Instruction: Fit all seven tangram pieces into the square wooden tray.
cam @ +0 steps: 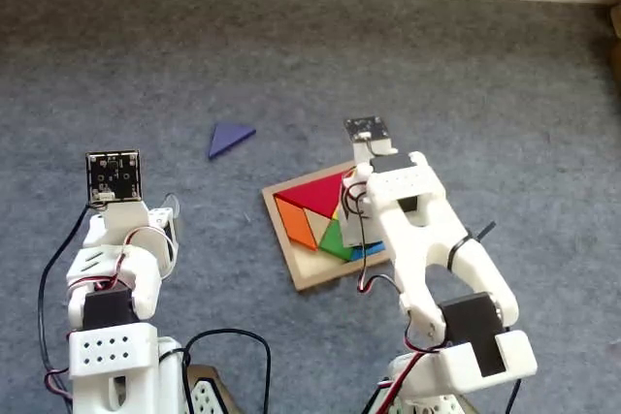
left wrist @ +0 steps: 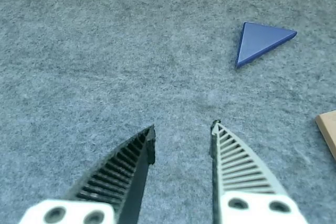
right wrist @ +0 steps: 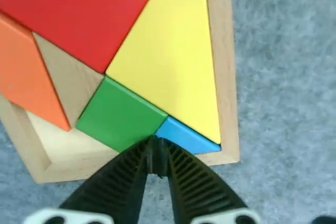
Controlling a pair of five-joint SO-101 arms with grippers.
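1. Grey surface under left tool (left wrist: 184,127); jaws part open, empty; I'd centre over the triangle before descending, then pinch across two straight edges.
2. Right tool (right wrist: 157,148) closed on nothing; tips over green piece (right wrist: 118,119) at tray (right wrist: 227,51) rim.
3. Indigo triangle (left wrist: 260,41) flat, ahead of left tool, off its centreline; well apart from tray.

Low over grey carpet (left wrist: 94,51), the left gripper (left wrist: 184,126), black and pale fingers (left wrist: 126,166) parted. Ahead of the tips, off toward the pale finger's side, a blue triangle (left wrist: 260,41) flat on the carpet. Nearer on that same side, a corner of the wooden tray (left wrist: 329,129).
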